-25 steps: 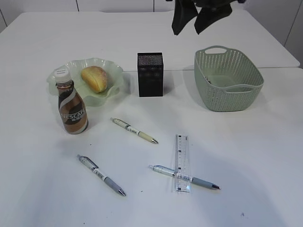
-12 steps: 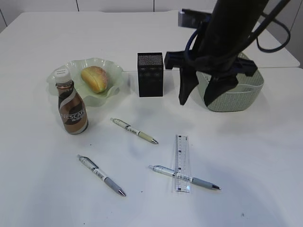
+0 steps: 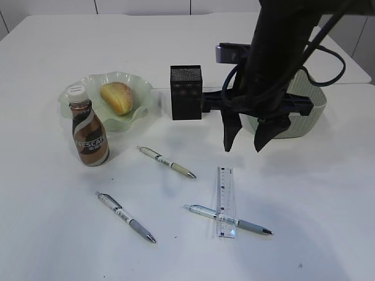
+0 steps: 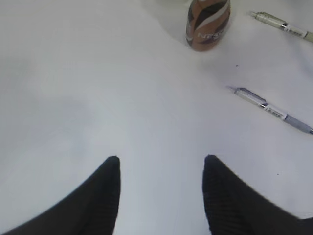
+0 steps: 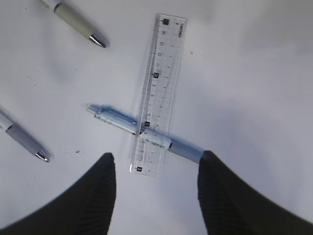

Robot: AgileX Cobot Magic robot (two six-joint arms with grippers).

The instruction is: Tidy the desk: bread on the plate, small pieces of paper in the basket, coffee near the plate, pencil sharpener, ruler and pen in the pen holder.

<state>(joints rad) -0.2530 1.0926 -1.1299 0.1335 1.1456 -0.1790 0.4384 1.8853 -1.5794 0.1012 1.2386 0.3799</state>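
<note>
Right arm poised over ruler

The right gripper hangs above the ruler, fingers parted and empty. The ruler lies across a pen on the tabletop. The left gripper is likewise parted, empty.

The exterior view looks down at a slant across the whole bench, while the right wrist view looks straight down, close over the ruler it shares, and the left wrist view slants down from higher up, with the coffee bottle at its far edge
</note>
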